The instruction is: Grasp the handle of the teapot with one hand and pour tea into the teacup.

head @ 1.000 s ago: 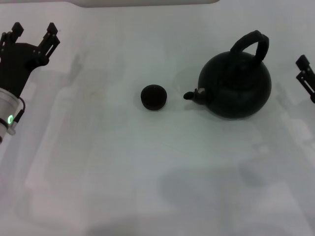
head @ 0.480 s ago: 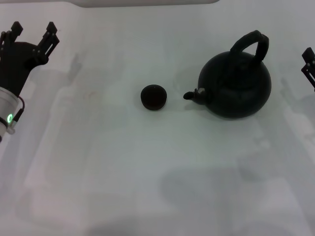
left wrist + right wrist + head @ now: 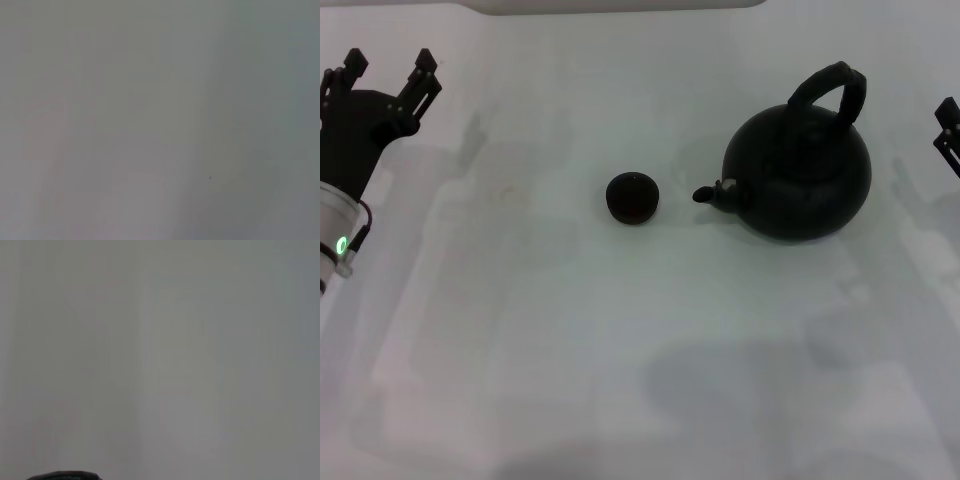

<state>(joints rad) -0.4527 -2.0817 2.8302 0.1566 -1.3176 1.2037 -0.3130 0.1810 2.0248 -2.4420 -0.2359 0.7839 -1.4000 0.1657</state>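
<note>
The matte-black teapot (image 3: 798, 170) stands on the white table at the right, its short spout (image 3: 708, 194) pointing left toward the teacup. Its thick arched handle (image 3: 832, 88) stands upright over the top. The small black teacup (image 3: 632, 197) sits to the left of the spout, a short gap apart. My left gripper (image 3: 388, 66) is open and empty at the far left, away from both. My right gripper (image 3: 948, 132) shows only partly at the right edge, to the right of the teapot and not touching it. A dark rounded sliver (image 3: 62, 476) shows in the right wrist view; I cannot tell what it is.
The white table (image 3: 620, 350) spreads across the whole view, with a pale raised edge (image 3: 620, 5) at the back. The left wrist view shows only blank table surface.
My right gripper has shifted slightly to the right and farther back, more out of the picture. The left gripper, teapot and teacup have stayed in place.
</note>
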